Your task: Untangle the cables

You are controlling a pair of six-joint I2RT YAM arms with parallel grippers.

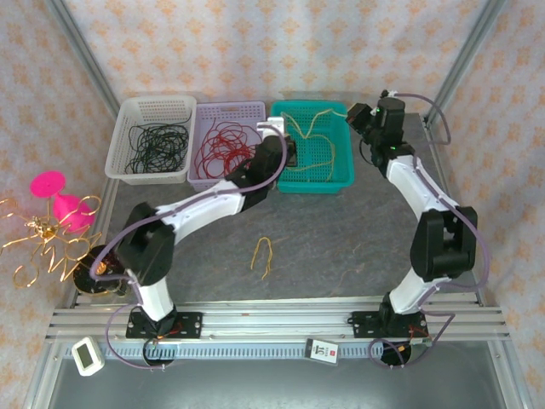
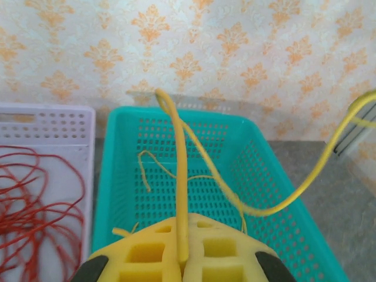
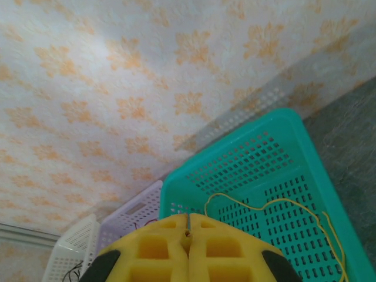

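Observation:
My left gripper [image 1: 286,141] hangs over the left end of the teal basket [image 1: 315,186], shut on a yellow cable [image 2: 179,176] that rises from between its pads [image 2: 183,258], arches over and sweeps off to the right. That cable runs towards my right gripper [image 1: 359,119] at the basket's far right corner. The right gripper [image 3: 188,232] is shut, with a small cable end showing in the seam. More thin yellow cable [image 3: 276,202] lies in the teal basket [image 3: 252,158]. Red cables [image 1: 223,146] lie coiled in the lavender basket [image 1: 230,106]. One short yellow cable [image 1: 262,254] lies on the table.
A white basket [image 1: 128,115] with black wires [image 1: 157,145] stands at the back left. A golden curly wire ornament [image 1: 43,243] and a pink object [image 1: 61,203] sit off the table's left edge. Grey tabletop [image 1: 341,247] stretches between the baskets and the arm bases.

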